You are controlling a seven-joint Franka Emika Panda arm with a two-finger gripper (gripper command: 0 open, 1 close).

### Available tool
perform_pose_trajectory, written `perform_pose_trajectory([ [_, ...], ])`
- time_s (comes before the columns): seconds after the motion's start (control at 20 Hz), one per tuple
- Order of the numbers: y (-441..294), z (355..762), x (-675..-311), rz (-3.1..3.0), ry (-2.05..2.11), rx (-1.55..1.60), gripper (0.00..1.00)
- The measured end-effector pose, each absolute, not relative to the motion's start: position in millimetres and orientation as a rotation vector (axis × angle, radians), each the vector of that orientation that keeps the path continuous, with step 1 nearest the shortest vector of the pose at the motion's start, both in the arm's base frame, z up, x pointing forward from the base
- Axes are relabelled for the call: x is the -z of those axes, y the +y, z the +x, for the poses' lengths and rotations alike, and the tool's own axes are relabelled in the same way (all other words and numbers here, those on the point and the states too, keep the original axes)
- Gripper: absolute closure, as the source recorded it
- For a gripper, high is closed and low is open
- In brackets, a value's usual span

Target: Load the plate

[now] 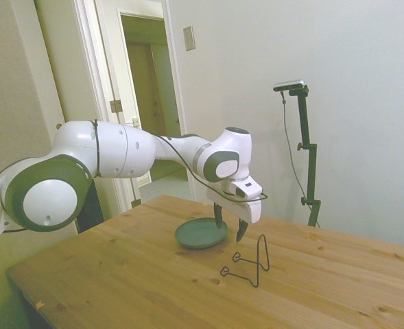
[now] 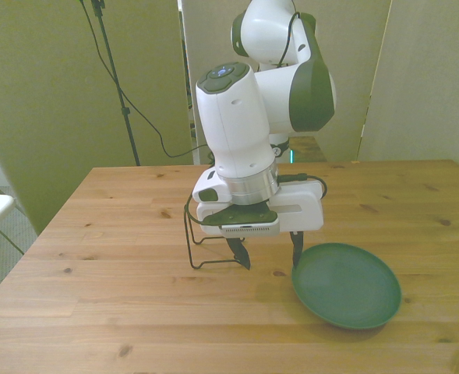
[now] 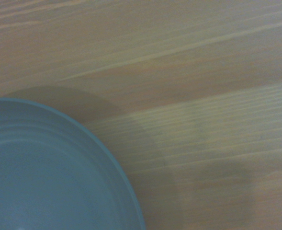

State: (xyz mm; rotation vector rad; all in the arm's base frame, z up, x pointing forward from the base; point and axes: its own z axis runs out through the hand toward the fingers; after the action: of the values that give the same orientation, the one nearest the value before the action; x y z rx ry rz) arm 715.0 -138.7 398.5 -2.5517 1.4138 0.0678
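The teal-grey plate [image 2: 347, 285] lies flat on the wooden table, right of centre in the front view. It also shows in the side view as the plate [image 1: 202, 234] and, close up, in the wrist view as the plate [image 3: 45, 177]. My gripper [image 2: 270, 255] hangs open just above the table with nothing between its fingers. It stands between the plate and the black wire rack [image 2: 192, 240], with one fingertip [image 2: 295, 246] right at the plate's rim. In the side view my gripper [image 1: 230, 225] is tilted, between the plate and the rack [image 1: 251, 262].
The rack stands upright on the table [image 2: 120, 312], partly hidden behind my gripper in the front view. An open doorway [image 1: 150, 103] lies behind the arm in the side view.
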Motion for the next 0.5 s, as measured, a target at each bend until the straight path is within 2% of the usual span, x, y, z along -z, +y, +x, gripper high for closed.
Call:
perform_pose_trajectory([
  [0.5, -134.0, 719.8, -382.3, -2.522, 1.296, -0.088, 0.0],
])
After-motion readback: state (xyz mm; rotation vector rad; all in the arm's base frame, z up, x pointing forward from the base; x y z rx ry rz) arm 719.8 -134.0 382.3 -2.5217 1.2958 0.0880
